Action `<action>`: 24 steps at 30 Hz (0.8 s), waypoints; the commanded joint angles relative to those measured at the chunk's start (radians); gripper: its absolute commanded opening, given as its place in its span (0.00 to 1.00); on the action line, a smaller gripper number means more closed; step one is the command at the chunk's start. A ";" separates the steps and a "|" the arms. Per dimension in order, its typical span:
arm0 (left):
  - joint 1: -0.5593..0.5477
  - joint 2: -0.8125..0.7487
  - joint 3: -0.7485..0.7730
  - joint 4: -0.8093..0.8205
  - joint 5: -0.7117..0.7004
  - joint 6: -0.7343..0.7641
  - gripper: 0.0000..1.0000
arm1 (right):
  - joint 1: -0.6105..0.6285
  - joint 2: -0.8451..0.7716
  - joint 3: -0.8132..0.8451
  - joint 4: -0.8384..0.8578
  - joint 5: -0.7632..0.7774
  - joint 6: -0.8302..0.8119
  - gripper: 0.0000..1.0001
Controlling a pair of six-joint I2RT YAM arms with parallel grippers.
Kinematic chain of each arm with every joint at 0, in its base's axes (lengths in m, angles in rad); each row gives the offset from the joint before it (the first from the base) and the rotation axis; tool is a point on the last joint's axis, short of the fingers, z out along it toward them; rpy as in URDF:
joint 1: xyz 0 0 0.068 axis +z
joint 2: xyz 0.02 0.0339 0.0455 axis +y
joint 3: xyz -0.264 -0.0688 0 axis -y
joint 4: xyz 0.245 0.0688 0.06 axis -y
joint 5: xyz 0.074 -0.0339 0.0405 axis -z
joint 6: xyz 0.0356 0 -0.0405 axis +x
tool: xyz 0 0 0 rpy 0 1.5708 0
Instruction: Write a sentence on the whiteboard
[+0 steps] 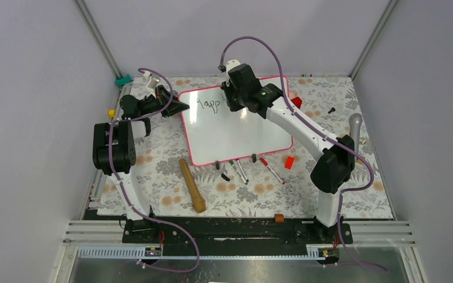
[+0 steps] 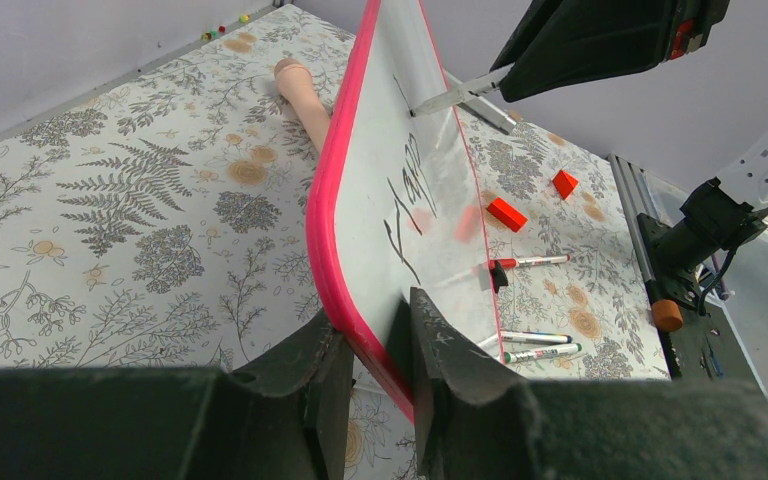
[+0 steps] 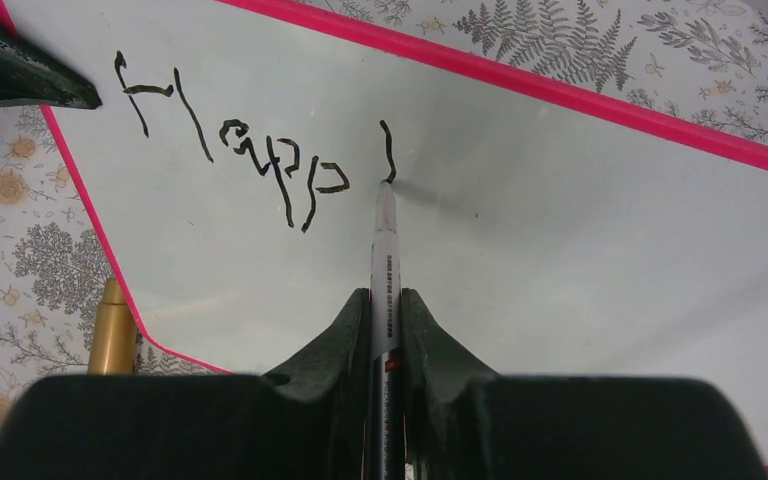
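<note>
Looking down from the top view: a floral cloth (image 1: pixel 153 168) covers the table. Plain grey walls stand on three sides, with metal posts in the far corners and a metal rail along the near edge. One whiteboard (image 1: pixel 236 135) with a pink frame sits on the cloth at far middle, two black clips (image 1: pixel 217 164) on its near edge. The writing (image 1: pixel 209 105) is in its far-left corner. The left claw (image 1: pixel 175 107) is at the board's left edge and the right claw (image 1: pixel 236 101) is over its far part. Loose on the cloth:
- three loose pens (image 1: pixel 271 170) just near of the board
- two red blocks (image 1: pixel 289 162), one by the pens and one by the board's far-right corner
- one wooden pin (image 1: pixel 192 184)
- one small brown cylinder (image 1: pixel 279 218) at the rail
- one grey handle (image 1: pixel 354 125) at right

Left wrist view: the left claw is narrow, both fingers pinching the pink frame at the board's edge. I cannot tell whether that edge is lifted off the cloth. Three pens and two red blocks show past the board.

Right wrist view: the right claw is clamped tight on one held pen (image 3: pixel 385 250), which sticks out between the fingers. The pen tip touches the board at the foot of a short single stroke. The writing reads "Happ" plus that stroke, on one line. One finger of the left claw shows at top left on the frame, and the end of the wooden pin pokes out beside the board.
</note>
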 commanded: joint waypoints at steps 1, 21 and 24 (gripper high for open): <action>-0.012 0.020 -0.025 0.083 0.243 0.142 0.00 | -0.003 -0.044 -0.004 0.032 -0.014 0.002 0.00; -0.013 0.020 -0.024 0.083 0.243 0.142 0.00 | -0.003 -0.016 0.008 -0.041 0.009 0.013 0.00; -0.013 0.021 -0.024 0.083 0.244 0.142 0.00 | -0.003 -0.028 -0.012 -0.040 -0.001 0.018 0.00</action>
